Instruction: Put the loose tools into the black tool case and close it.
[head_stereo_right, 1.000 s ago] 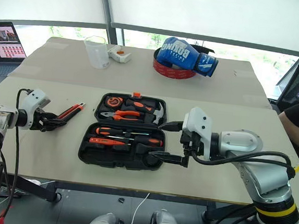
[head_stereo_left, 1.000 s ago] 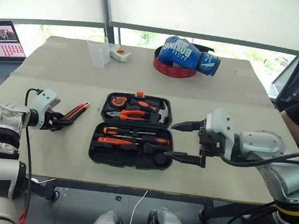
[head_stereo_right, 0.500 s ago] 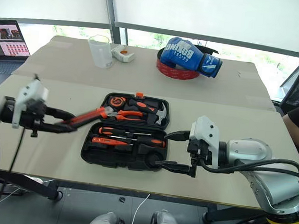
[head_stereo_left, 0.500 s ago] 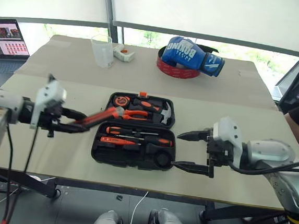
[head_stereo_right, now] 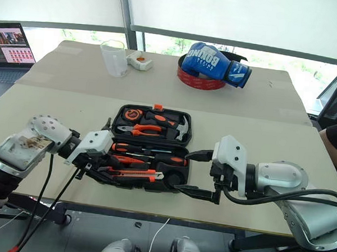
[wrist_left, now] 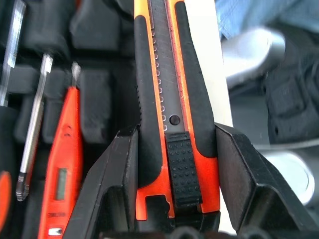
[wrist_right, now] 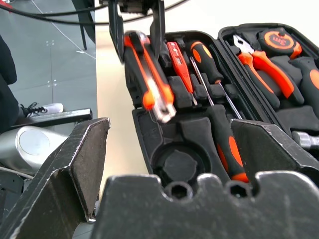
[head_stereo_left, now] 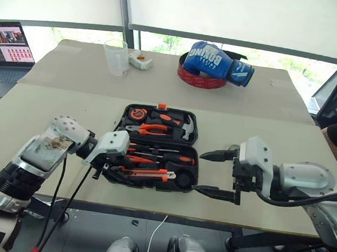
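Orange utility knife (head_stereo_left: 150,173) clamped in left claw (head_stereo_left: 113,169) over black tool case (head_stereo_left: 187,133).

You see silver-grey arm shells, white wrist housings, black two-finger grippers, black cables; a yellow band rings the right arm.

The left gripper (wrist_left: 177,199) clamps the knife (wrist_left: 172,114) by its rear end — one black finger (wrist_left: 112,184) on each side of the orange-and-black body. Beside it in the case (wrist_left: 97,107) lie the orange tester (wrist_left: 62,169) and a metal shaft (wrist_left: 32,124) in their slots.
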Available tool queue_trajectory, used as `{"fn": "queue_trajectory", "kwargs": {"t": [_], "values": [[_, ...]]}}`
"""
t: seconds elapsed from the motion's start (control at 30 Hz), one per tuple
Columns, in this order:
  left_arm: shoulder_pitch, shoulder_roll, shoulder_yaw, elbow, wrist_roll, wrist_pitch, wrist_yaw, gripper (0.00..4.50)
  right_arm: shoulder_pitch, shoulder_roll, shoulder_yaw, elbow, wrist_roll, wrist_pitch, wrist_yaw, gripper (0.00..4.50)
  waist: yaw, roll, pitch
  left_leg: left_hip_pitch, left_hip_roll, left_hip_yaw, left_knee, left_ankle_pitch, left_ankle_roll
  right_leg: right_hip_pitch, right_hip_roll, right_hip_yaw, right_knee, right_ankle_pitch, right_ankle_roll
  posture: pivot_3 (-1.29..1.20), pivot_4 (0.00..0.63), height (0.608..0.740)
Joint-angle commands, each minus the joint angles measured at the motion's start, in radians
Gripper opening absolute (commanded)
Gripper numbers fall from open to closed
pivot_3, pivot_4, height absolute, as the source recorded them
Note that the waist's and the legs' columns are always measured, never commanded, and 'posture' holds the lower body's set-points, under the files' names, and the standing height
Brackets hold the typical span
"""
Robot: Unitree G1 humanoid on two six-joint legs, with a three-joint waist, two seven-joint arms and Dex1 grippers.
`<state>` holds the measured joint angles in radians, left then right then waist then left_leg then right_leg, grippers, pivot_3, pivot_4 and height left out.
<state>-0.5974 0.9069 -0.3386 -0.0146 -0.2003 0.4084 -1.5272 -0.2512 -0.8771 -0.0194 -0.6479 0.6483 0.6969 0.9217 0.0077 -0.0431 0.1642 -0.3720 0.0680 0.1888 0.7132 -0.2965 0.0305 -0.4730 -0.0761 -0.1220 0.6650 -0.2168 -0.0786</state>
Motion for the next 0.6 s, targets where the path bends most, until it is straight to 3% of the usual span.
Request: {"fn": "queue_trajectory", "kwargs": {"t": [0.03, 0.23, 0.27, 0.47, 0.5, 0.6], "values": [[-0.031, 0.013, 0.001, 0.051, 0.034, -0.057, -0.026, 1.74, 0.015, -0.007, -0.049, -0.046, 0.017, 0.004, -0.026, 4.5, 0.001, 0.0, 0.0, 0.0, 0.0, 0.0, 0.0, 0.0, 0.0, 0.0, 0.0, 0.0, 0.0, 0.0, 0.0, 0.0, 0.15, 0.714], [-0.042, -0.007, -0.002, 0.098, 0.046, -0.097, -0.054, 1.74, 0.04, -0.001, -0.051, -0.052, 0.006, -0.008, -0.043, 4.5, -0.003, 0.0, 0.0, 0.0, 0.0, 0.0, 0.0, 0.0, 0.0, 0.0, 0.0, 0.0, 0.0, 0.0, 0.0, 0.0, 0.15, 0.714], [-0.047, -0.019, -0.002, 0.104, 0.043, -0.1, -0.054, 2.24, 0.038, 0.001, -0.048, -0.05, 0.006, -0.009, -0.047, 4.5, -0.003, 0.0, 0.0, 0.0, 0.0, 0.0, 0.0, 0.0, 0.0, 0.0, 0.0, 0.0, 0.0, 0.0, 0.0, 0.0, 0.15, 0.714], [-0.075, -0.063, 0.005, 0.119, 0.035, -0.091, -0.058, 4.26, 0.029, 0.003, -0.039, -0.042, 0.002, -0.013, -0.053, 4.5, -0.001, 0.0, 0.0, 0.0, 0.0, 0.0, 0.0, 0.0, 0.001, 0.0, 0.0, 0.0, 0.0, 0.0, 0.0, 0.0, 0.15, 0.714], [-0.084, -0.065, 0.012, 0.123, 0.034, -0.089, -0.056, 4.45, 0.03, 0.003, -0.039, -0.04, 0.001, -0.015, -0.052, 4.5, -0.001, 0.0, 0.0, 0.0, 0.0, 0.0, 0.0, 0.0, 0.001, 0.0, 0.0, 0.0, 0.0, 0.0, 0.0, 0.0, 0.15, 0.714], [-0.107, -0.059, 0.063, 0.127, 0.013, -0.076, -0.045, 4.45, 0.036, 0.003, -0.037, -0.038, -0.002, -0.019, -0.051, 4.5, 0.002, 0.0, 0.0, -0.001, 0.0, -0.001, 0.001, 0.0, 0.001, 0.0, 0.0, -0.001, 0.0, 0.0, 0.0, 0.0, 0.15, 0.714]]}}
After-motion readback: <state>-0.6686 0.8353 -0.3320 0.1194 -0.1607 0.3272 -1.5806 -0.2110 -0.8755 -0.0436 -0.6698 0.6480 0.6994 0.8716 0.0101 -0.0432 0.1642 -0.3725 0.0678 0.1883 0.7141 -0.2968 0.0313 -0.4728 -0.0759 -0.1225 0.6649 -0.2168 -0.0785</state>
